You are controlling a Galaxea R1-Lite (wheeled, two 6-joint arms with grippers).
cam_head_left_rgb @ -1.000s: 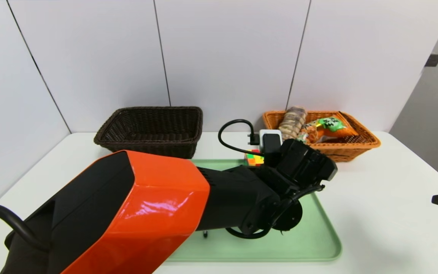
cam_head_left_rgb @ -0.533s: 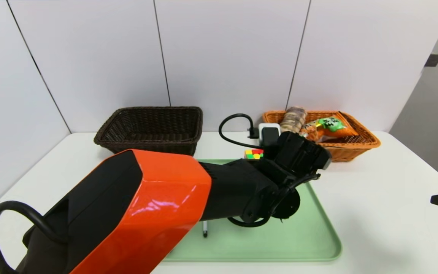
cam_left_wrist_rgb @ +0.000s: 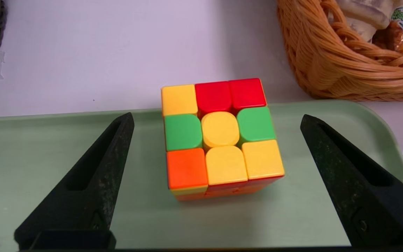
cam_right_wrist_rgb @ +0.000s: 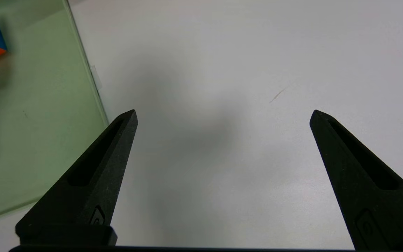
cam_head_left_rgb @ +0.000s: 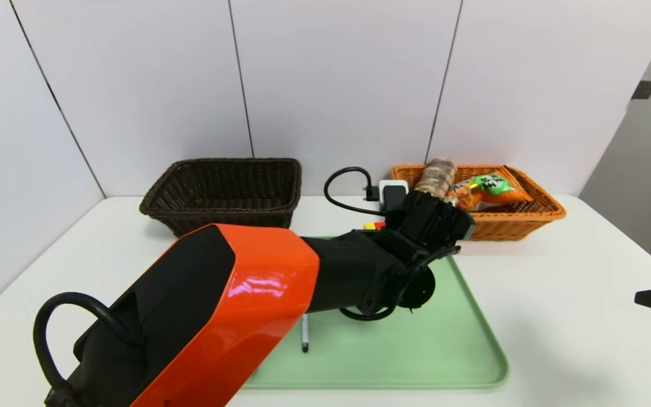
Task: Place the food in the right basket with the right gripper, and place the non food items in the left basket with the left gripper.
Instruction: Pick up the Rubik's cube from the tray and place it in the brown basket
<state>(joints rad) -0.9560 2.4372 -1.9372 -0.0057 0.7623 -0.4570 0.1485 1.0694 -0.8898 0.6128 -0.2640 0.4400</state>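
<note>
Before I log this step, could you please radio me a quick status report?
Left gripper open above puzzle cube, nothing held. Right gripper open, idle beside tray. Nothing visible between left jaws and cube.

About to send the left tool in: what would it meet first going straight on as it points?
Likely the puzzle cube, lined up between the open left tool's fingertips; how far below is unclear.

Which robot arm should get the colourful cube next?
Probably the left: its open gripper hangs over the puzzle cube, while the right gripper hangs over bare table beside the tray.
</note>
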